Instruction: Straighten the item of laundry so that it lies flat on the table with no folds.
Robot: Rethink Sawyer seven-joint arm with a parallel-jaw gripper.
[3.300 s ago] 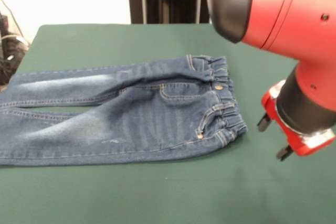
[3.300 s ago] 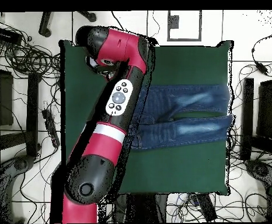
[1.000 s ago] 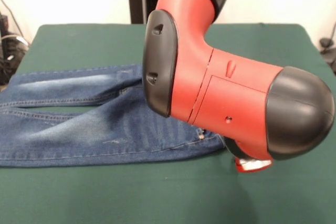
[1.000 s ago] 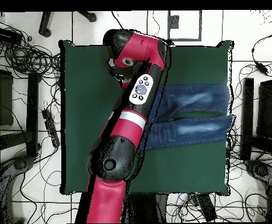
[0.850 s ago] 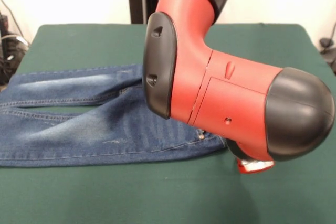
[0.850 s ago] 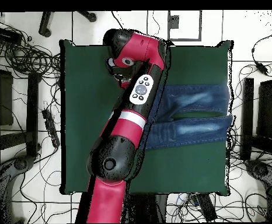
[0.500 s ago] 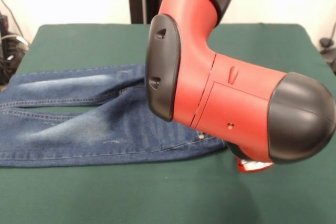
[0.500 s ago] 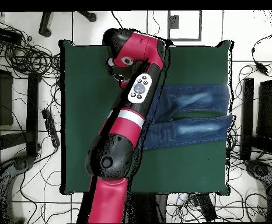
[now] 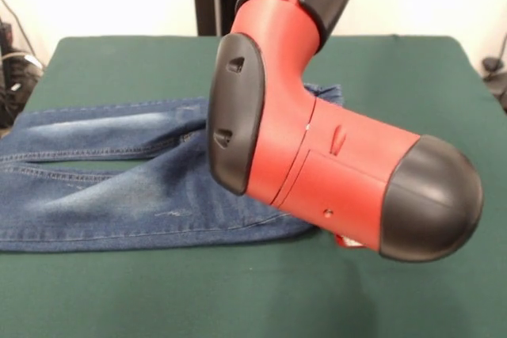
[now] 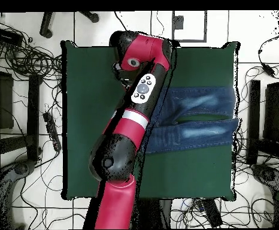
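One pair of jeans (image 9: 135,184) is all that is lying on the table (image 9: 119,61), and the arm (image 9: 317,164) is hanging so low over the waist end that it is blocking most of what I would like to see. Only a sliver of red is peeking out beneath the arm's big elbow casing where the gripper (image 9: 348,241) should be, so I cannot tell whether it is spread or pinched, or whether it is holding any cloth. Just beside that spot the waist end of the jeans is disappearing under the arm; a small corner of waistband is showing beyond it. Stretching away from the gripper, the two legs are lying side by side, nearly flat, with a thin strip of green showing between them and their hems running toward the table's edge. From above, the jeans (image 10: 193,120) are sitting across one half of the table (image 10: 88,120). Denim like this is looking soft but fairly heavy, likely to drag rather than slide, so pinching the thick gathered waistband or a hem seems the surest hold.
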